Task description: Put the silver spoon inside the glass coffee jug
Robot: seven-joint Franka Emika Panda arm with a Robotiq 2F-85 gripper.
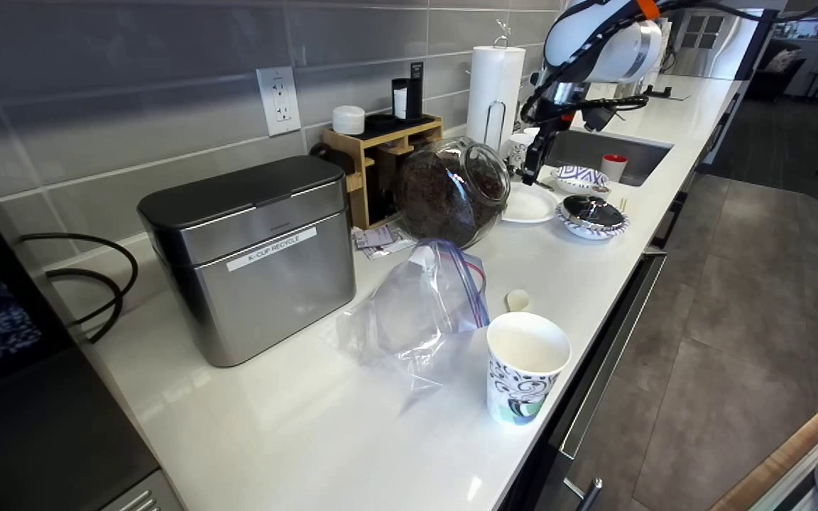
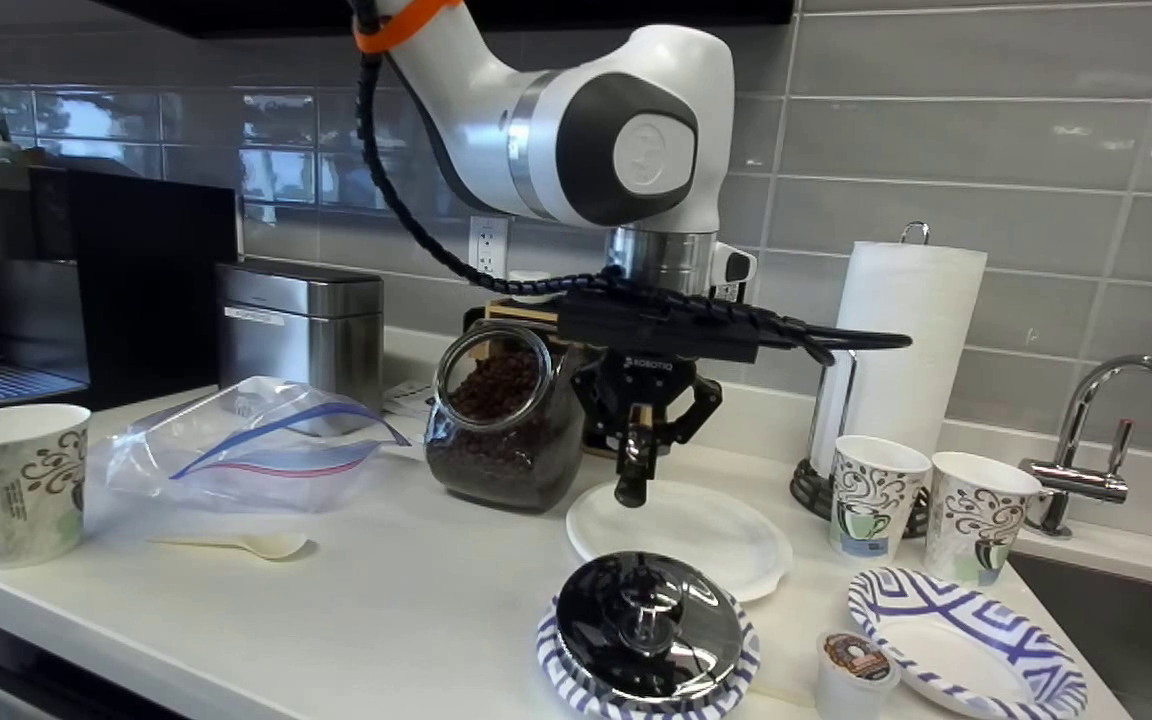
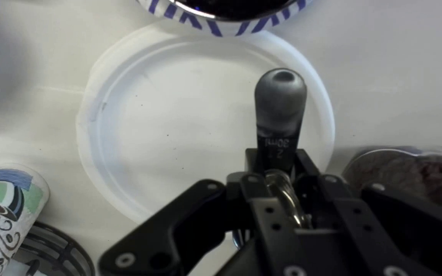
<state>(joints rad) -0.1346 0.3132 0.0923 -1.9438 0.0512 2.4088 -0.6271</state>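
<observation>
My gripper [image 2: 642, 428] is shut on the silver spoon [image 3: 281, 101], which is marked 30ml. The spoon also shows in an exterior view [image 2: 635, 465], its dark end pointing down. Part of the spoon lies between the fingers and is partly hidden by them. The gripper holds it in the air above the white plate, beside the glass jug. The glass coffee jug [image 2: 506, 462] is tilted with its mouth open and holds dark brown coffee. It shows in both exterior views [image 1: 444, 195] and at the right of the wrist view [image 3: 409, 176].
The white plate [image 2: 736, 545] lies below the gripper. A shiny lid [image 2: 648, 625] rests on a patterned bowl in front. Paper cups [image 2: 876, 495] and a paper towel roll [image 2: 901, 350] stand beside it. A plastic bag [image 1: 423, 305], a pale spoon [image 1: 517, 300] and a steel bin [image 1: 274, 284] are nearby.
</observation>
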